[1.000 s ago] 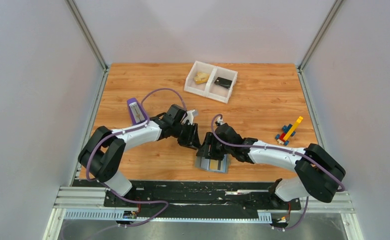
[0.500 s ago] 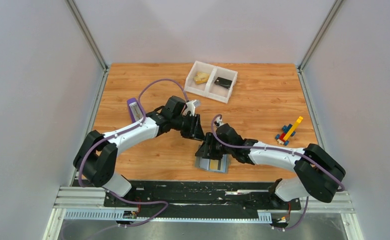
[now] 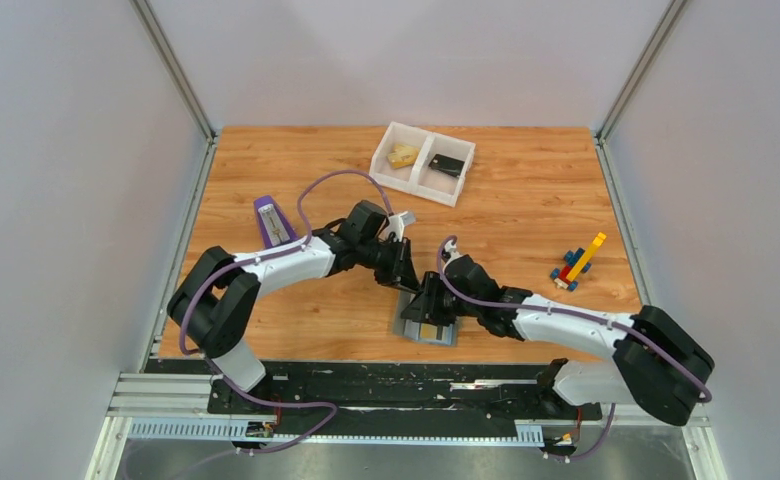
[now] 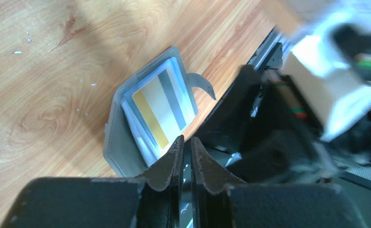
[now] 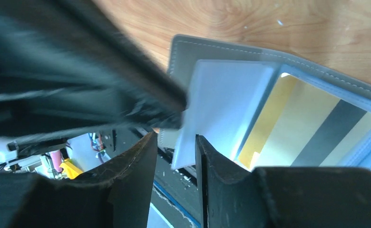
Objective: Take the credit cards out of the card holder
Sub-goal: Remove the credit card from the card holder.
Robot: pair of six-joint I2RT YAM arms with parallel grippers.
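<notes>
The card holder (image 4: 117, 147) lies spread open so a credit card (image 4: 162, 114) shows, with the left gripper (image 4: 187, 140) nearly clenched and the right gripper (image 5: 175, 137) parted at the clear sleeve (image 5: 221, 104).

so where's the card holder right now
Top view: the card holder lies open at front centre, under the right claw, beside the left claw.
</notes>
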